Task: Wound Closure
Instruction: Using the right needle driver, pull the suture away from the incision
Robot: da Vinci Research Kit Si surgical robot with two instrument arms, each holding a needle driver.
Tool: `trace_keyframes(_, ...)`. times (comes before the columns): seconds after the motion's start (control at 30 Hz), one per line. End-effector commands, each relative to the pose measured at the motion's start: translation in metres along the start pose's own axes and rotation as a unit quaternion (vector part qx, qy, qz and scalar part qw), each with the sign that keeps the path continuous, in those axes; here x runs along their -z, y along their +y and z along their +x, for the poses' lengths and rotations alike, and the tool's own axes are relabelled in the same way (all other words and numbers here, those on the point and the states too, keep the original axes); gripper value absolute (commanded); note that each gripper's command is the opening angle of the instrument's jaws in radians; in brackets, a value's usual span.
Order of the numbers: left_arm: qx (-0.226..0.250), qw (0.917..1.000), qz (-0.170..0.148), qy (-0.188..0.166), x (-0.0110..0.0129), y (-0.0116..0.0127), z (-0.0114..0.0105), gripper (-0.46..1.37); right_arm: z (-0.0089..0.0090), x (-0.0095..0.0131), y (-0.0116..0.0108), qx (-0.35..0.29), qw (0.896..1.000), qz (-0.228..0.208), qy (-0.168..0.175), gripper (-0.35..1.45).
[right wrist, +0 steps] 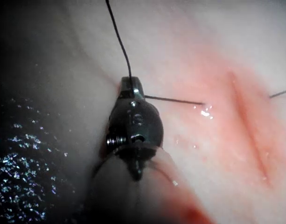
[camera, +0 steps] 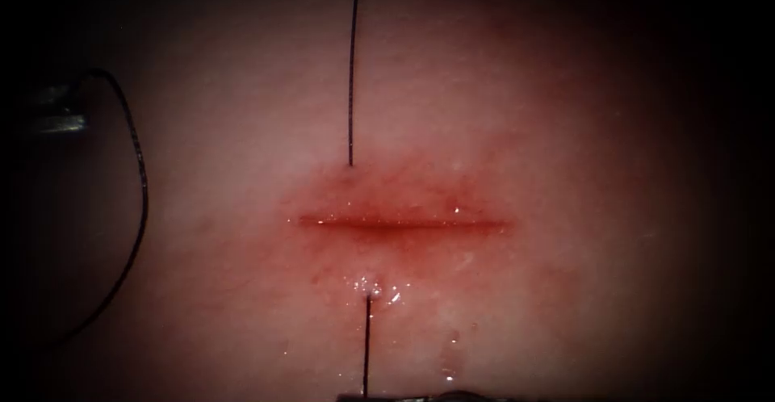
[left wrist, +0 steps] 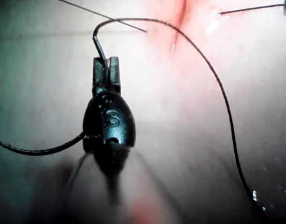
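Observation:
The cut (camera: 404,224) runs across the tissue (camera: 565,127), rimmed by red fluid. One thread (camera: 351,63) enters the tissue just beyond the cut's left part. It comes out on the near side as a strand (camera: 366,345) that leads to my right tool (camera: 387,397), whose jaws (right wrist: 131,85) are shut on it. My left tool (camera: 69,107) sits far left of the cut, its jaws (left wrist: 107,63) parted around the end of a thread loop (left wrist: 217,84) that sweeps wide over the tissue. A dark curved piece (left wrist: 40,150) passes behind that tool; needle or thread, I cannot tell.
Wet glints (camera: 371,287) mark the near exit point of the thread. The thread loop (camera: 142,184) lies over the tissue's left part. Dark surroundings border the tissue (right wrist: 21,186).

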Motion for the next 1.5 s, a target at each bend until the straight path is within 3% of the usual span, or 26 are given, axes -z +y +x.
trace_keyframes(0.03, -0.001, 1.0, 0.0, -0.002, -0.0001, -0.0001, -0.0002, -0.35, 0.0005, 0.0, -0.0008, 0.001, 1.0, 0.003, 0.003, -0.35)
trace_keyframes(0.3, -0.005, 1.0, 0.004, -0.004, -0.0006, -0.0001, -0.001, -0.35, 0.0031, -0.0004, -0.0052, 0.005, 1.0, 0.025, 0.009, -0.35)
trace_keyframes(0.57, -0.006, 1.0, 0.005, -0.004, -0.0009, -0.0004, -0.0013, -0.35, 0.006, -0.001, -0.0118, 0.017, 0.998, 0.061, 0.003, -0.35)
trace_keyframes(0.73, -0.008, 0.9999, 0.005, -0.004, -0.001, -0.0004, -0.0017, -0.35, 0.0076, -0.0014, -0.0141, 0.02, 0.996, 0.081, 0.008, -0.35)
trace_keyframes(0.8, -0.011, 0.9999, 0.004, -0.005, -0.0011, -0.0002, -0.0021, -0.35, 0.0086, -0.0017, -0.0144, 0.019, 0.995, 0.092, 0.027, -0.35)
trace_keyframes(0.87, -0.014, 0.9999, 0.002, -0.008, -0.0011, 0.0001, -0.0025, -0.35, 0.0093, -0.0015, -0.014, 0.022, 0.994, 0.093, 0.055, -0.26)
trace_keyframes(0.9, -0.019, 0.9998, -0.001, -0.011, -0.0011, 0.0003, -0.0027, -0.35, 0.0096, -0.0012, -0.0135, 0.037, 0.994, 0.084, 0.059, 0.4)
trace_keyframes(0.93, -0.02, 0.9997, -0.002, -0.013, -0.0011, 0.0005, -0.0028, -0.35, 0.0097, -0.0009, -0.0129, 0.035, 0.996, 0.068, 0.05, 0.92)
trace_keyframes(1.0, -0.023, 0.9996, -0.006, -0.017, -0.0011, 0.0008, -0.0032, -0.35, 0.0098, 0.0003, -0.0111, 0.039, 0.998, 0.044, 0.037, 1.26)
trace_keyframes(1.17, -0.026, 0.9995, -0.009, -0.017, -0.0007, 0.0007, -0.0035, -0.35, 0.0091, 0.0054, -0.0062, 0.052, 0.998, 0.029, 0.014, 1.24)
trace_keyframes(1.2, -0.025, 0.9995, -0.01, -0.019, -0.0006, 0.0006, -0.0035, -0.35, 0.0088, 0.0073, -0.0044, 0.056, 0.998, 0.02, 0.008, 1.24)
trace_keyframes(1.3, -0.024, 0.9995, -0.01, -0.018, -0.0005, 0.0004, -0.0034, -0.35, 0.0082, 0.0097, -0.0015, 0.06, 0.998, 0.01, 0.004, 1.24)
trace_keyframes(1.33, -0.024, 0.9995, -0.008, -0.017, -0.0006, 0.0003, -0.0034, -0.35, 0.0077, 0.011, 0.0005, 0.065, 0.998, -0.002, 0.004, 1.24)
trace_keyframes(1.5, -0.024, 0.9995, -0.006, -0.017, -0.0009, 0.0006, -0.0034, -0.35, 0.0064, 0.0112, 0.0044, 0.068, 0.997, -0.028, -0.001, 1.23)
